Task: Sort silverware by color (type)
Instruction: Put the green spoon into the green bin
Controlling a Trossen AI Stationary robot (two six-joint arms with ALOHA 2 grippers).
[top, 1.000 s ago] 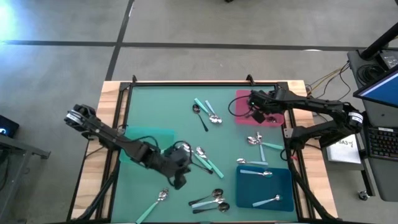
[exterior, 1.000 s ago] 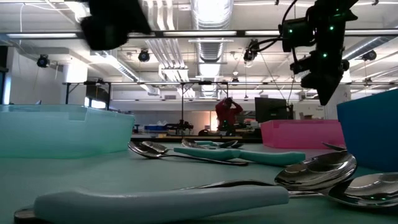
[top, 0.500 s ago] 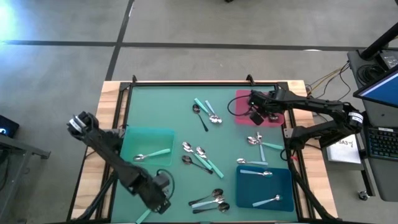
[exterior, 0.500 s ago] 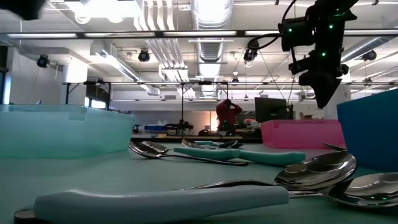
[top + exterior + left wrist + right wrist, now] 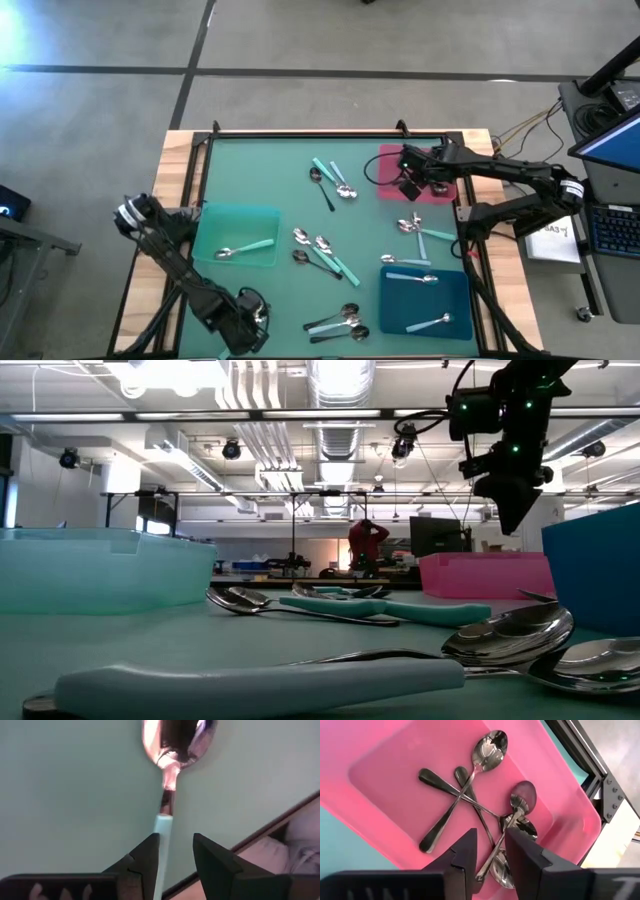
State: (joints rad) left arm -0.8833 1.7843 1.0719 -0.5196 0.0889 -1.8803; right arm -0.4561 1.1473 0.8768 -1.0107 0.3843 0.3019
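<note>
Teal spoon handle (image 5: pixel 161 835) half hidden between left gripper (image 5: pixel 175 851) fingers.

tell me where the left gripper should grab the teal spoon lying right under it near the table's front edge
Probably the handle. The teal spoon lies flat, its handle running straight between the open fingers of the left gripper, its bowl farther ahead. Coming straight down from above and closing across the narrow teal handle, just behind the metal neck, looks best; the rounded bowl would likely slip.
</note>
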